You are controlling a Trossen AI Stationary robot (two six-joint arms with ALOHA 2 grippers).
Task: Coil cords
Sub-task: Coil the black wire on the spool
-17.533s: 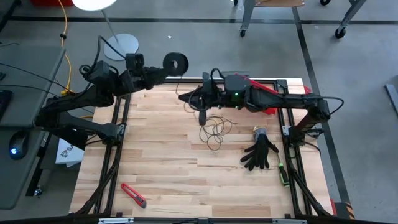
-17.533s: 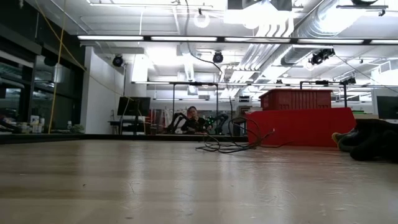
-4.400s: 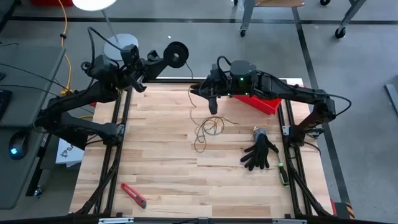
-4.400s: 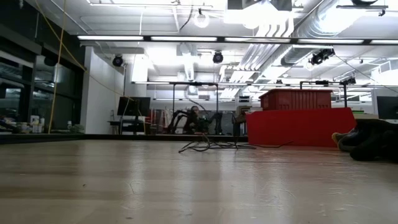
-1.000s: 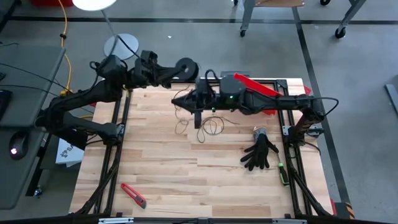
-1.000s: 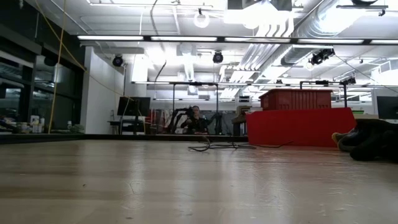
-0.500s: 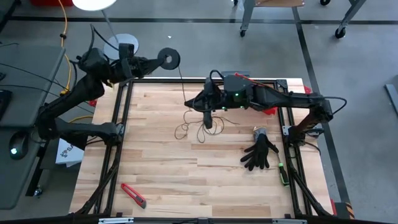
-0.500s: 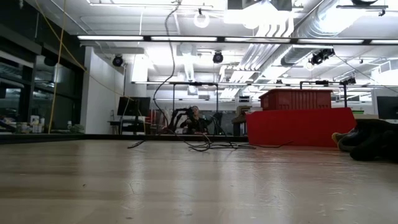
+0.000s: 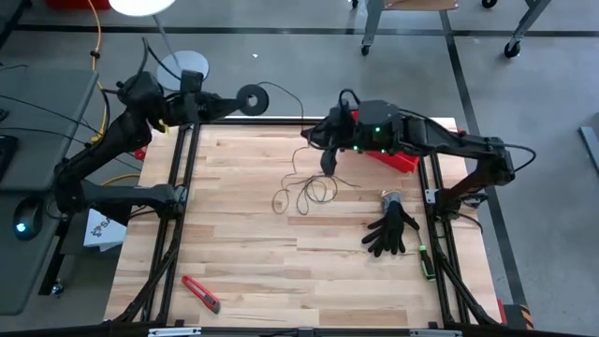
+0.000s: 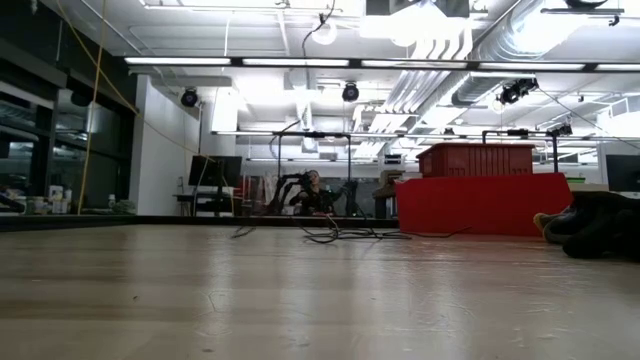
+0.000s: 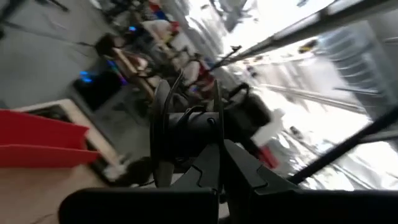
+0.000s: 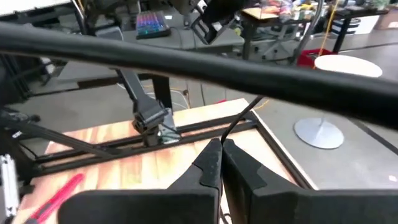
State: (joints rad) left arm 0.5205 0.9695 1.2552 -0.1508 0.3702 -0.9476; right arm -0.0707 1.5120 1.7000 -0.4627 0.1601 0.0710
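Spool up on the left, cord strung across to the right.

My left hand [image 9: 245,100] is clamped shut on the spool [image 9: 250,99], holding it off the far left edge of the tabletop [image 9: 243,271]. My right hand [image 9: 328,164] is pinched shut on the cord [image 9: 301,195] over the far middle; the loose loops lie in a tangle on the wood just below it. A glove [image 9: 391,230] sits to the right, a red cutter [image 9: 200,293] near left.

Front boards bare; cord [image 9: 304,192] loops clutter centre.
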